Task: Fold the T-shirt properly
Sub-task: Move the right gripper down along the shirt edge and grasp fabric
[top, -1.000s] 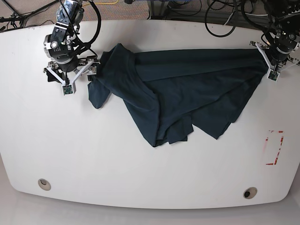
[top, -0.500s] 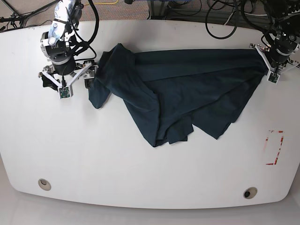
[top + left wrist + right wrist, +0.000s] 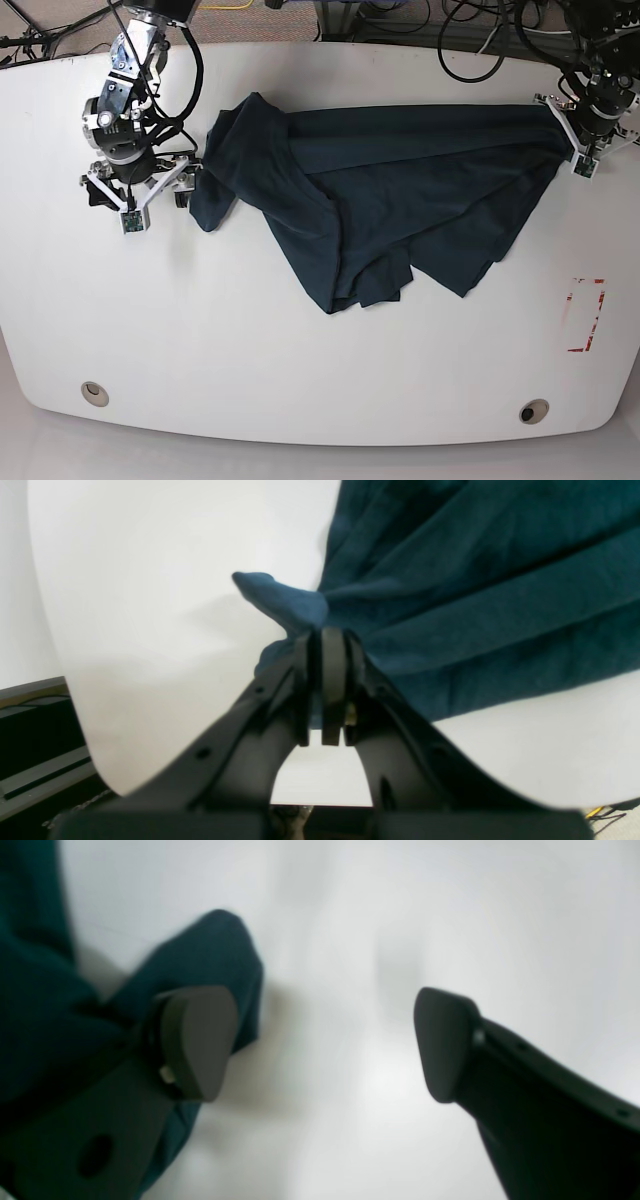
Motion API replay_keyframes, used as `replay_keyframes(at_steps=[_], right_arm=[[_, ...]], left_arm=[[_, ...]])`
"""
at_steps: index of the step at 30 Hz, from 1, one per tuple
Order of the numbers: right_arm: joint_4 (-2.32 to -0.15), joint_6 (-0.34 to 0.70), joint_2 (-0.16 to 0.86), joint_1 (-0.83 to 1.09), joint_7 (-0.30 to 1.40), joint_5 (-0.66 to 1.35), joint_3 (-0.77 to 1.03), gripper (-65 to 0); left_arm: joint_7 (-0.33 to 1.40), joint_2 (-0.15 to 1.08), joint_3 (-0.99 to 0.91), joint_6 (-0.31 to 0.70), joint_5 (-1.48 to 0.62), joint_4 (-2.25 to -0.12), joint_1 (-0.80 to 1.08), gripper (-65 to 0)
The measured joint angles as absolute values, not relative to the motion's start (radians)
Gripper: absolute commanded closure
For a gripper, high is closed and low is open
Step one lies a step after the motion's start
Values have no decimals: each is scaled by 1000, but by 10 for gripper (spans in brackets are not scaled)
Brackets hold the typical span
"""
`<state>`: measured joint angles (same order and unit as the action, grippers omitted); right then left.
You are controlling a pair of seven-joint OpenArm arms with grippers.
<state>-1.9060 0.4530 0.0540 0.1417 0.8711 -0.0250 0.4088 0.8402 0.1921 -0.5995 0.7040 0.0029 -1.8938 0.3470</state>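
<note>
Base view: T-shirt lies crumpled across the far half of the white table, bunched, not flat. My left gripper sits at the shirt's corner on this view's right edge. My right gripper hovers just beside the cloth lobe on this view's left side, touching nothing that I can make out.

Left wrist view: left gripper pressed together, pinching a fold of the T-shirt; a small tip of cloth pokes out past the jaws. Grip looks solid.

Right wrist view: blurry. Right gripper spread wide, nothing between the jaws; one fingertip sits over the shirt lobe, the other over bare table.

Judgement: step in hand is grabbing the opposite corner to stretch the shirt flat. To do it well, I'd centre the spread jaws on the lobe edge, get low, pinch one layer only, keep the left pinch firm, then pull apart evenly.
</note>
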Motion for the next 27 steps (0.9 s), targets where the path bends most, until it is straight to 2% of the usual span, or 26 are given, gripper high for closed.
replay_keyframes(at_steps=[27], right_arm=[[-1669,458,-12,-44,875,-27,361,-539]], left_arm=[[841,199,-602,704,0,-1893,348,-3]])
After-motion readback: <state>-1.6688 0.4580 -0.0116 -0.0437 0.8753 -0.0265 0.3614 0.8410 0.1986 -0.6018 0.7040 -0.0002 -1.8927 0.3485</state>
